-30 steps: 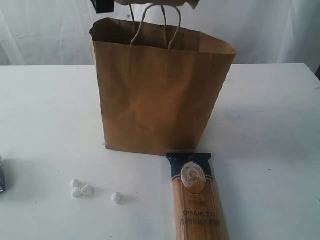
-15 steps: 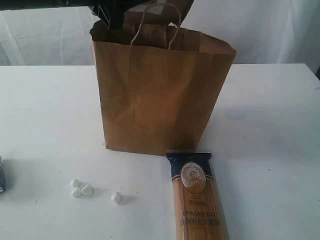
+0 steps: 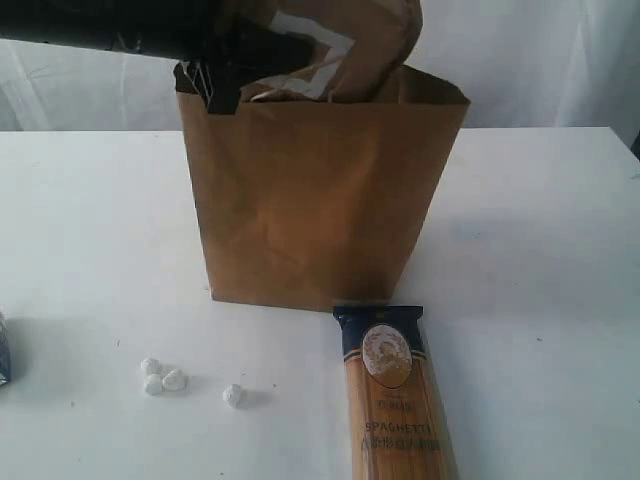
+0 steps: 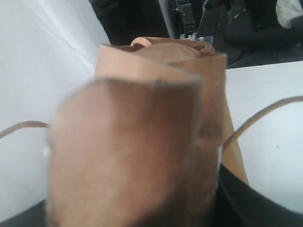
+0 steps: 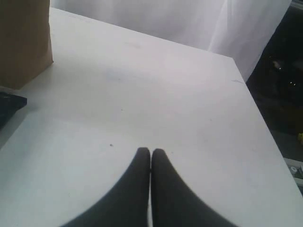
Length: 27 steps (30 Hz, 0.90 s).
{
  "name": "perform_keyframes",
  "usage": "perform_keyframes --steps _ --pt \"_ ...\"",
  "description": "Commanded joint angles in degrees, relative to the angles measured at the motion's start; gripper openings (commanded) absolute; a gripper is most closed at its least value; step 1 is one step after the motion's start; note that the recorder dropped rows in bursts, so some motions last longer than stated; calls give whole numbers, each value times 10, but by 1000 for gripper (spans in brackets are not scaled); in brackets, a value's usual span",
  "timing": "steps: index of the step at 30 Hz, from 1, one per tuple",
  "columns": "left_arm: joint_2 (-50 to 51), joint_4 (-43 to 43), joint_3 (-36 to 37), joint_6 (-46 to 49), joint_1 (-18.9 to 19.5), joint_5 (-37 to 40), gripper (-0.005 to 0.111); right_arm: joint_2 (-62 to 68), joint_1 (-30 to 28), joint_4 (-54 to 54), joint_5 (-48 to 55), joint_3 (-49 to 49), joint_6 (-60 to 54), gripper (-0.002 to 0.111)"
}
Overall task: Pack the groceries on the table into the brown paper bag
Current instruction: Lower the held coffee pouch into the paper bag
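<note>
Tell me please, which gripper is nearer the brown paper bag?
Left. The left gripper holds a brown pouch at the brown paper bag's mouth; the right gripper hangs shut over the table, apart from it.

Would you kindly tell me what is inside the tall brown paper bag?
A brown pouch with a pale square label pokes from its mouth, gripped by the left end effector. The brown paper bag's front wall hides anything deeper.

I seem to be working in a lab-style test setup: plain white table (image 3: pixel 540 230), hung white sheeting (image 3: pixel 90 70) behind it.
</note>
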Motion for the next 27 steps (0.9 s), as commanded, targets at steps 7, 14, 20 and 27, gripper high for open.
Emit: perform_keyframes --steps 7,14,20,27 --pt "-6 -17 -2 15 0 -20 1 -2 -1 -1 -2 0 0 0" --pt "-6 -17 -2 16 0 -21 38 -2 -1 -1 -2 0 0 0" --pt "-6 -17 -2 17 0 -22 52 -2 -1 -1 -2 0 0 0" --pt "-6 -17 -2 -9 0 -4 52 -2 -1 -1 -2 0 0 0"
